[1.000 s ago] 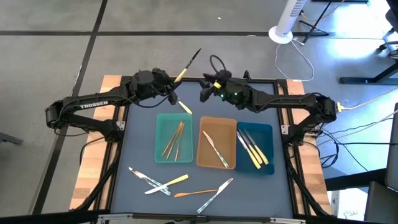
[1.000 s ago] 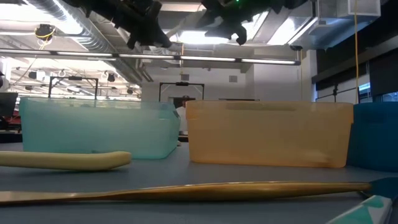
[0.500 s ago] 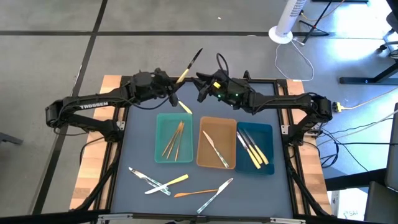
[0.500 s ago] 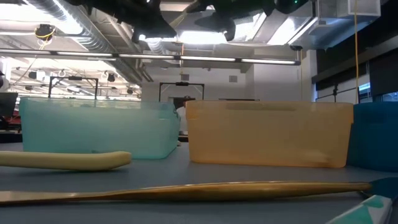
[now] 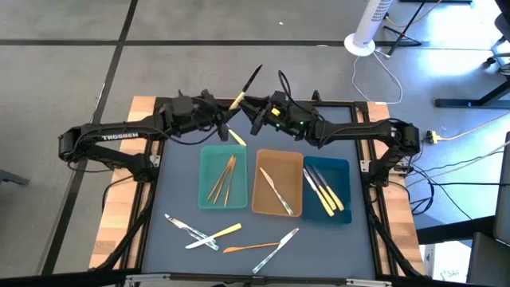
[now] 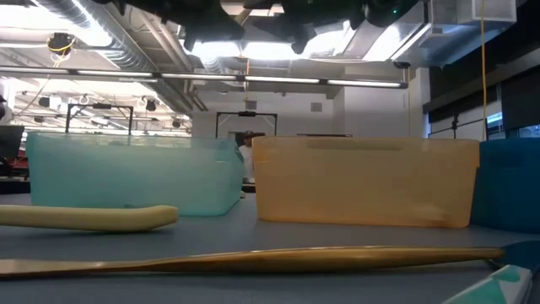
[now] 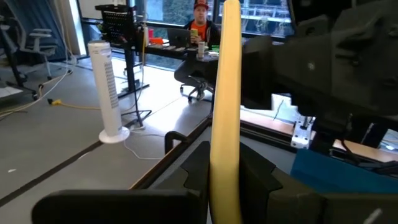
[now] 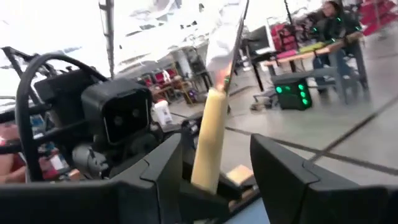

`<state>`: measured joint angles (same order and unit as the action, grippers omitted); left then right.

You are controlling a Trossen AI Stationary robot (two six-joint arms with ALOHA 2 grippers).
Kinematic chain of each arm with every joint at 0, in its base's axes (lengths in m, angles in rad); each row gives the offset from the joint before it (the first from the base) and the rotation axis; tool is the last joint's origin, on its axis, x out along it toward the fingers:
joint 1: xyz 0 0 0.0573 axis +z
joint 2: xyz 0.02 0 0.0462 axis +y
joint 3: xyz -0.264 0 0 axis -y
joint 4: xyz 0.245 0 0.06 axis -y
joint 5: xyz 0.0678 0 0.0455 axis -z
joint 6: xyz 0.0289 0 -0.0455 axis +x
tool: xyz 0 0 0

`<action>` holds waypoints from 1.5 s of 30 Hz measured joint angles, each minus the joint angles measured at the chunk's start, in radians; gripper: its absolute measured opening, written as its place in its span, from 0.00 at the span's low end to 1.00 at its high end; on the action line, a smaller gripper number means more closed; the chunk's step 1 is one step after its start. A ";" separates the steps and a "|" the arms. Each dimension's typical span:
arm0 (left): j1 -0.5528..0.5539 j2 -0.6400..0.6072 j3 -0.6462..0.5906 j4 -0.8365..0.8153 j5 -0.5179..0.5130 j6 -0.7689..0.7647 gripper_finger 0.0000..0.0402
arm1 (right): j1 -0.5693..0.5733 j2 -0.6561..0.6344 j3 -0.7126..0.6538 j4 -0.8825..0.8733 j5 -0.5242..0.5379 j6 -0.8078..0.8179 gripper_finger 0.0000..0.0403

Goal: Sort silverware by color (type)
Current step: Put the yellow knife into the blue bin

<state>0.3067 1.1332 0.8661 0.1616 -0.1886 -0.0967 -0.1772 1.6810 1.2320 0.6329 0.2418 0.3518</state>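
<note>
My left gripper [image 5: 225, 121] is raised over the table's far side, above the teal tray [image 5: 223, 177], and is shut on a yellow-handled, silver-tipped utensil [image 5: 239, 94]. My right gripper [image 5: 252, 110] is open right beside it. In the right wrist view its two fingers stand on either side of the yellow handle [image 8: 208, 143]; I cannot tell whether they touch it. The teal tray holds gold utensils, the tan tray [image 5: 277, 159] holds silver ones, and the dark-blue tray [image 5: 339, 171] holds yellow-handled ones. Several loose utensils [image 5: 199, 233] lie flat near the table's near edge. My left gripper pinches the utensil's yellow handle [image 7: 225, 143] between its two fingers [image 7: 198, 171], which lie across it and come level from the table's left. The utensil is lifted clear and slanted. Its silver tip [image 5: 255, 72] points up and toward the far edge, and its handle end [image 5: 237, 137] hangs below the fingers.
The three trays stand side by side at mid-table. Loose utensils, silver [image 5: 279, 245], gold [image 5: 243, 248] and yellow-handled [image 5: 223, 232], lie across the near strip, and the low view shows a yellow handle [image 6: 93, 218] and a gold utensil [image 6: 253, 257] close by. A person sits in the room beyond.
My right gripper has moved toward the table's left and a little toward the far edge, closing on the left gripper until its open fingers stand around the held utensil's handle. My left gripper has stayed shut on the utensil.
</note>
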 joint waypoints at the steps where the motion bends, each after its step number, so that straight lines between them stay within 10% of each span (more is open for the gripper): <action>1: -0.004 0.000 0.000 0.000 0.000 0.001 0.12 | 0.000 0.002 0.000 0.009 -0.005 -0.006 0.44; 20: -0.033 0.000 0.000 0.008 0.026 0.002 0.12 | 0.000 0.003 0.000 0.075 -0.074 -0.099 0.43; 37: -0.033 0.000 0.000 0.008 0.030 0.004 0.12 | 0.000 0.003 0.000 0.077 -0.112 -0.097 0.04; 45: -0.033 0.000 0.000 0.007 0.030 0.005 0.12 | 0.000 0.003 0.000 0.077 -0.122 -0.120 0.05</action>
<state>0.2737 1.1332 0.8661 0.1684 -0.1583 -0.0921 -0.1772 1.6836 1.2320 0.7101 0.1200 0.2318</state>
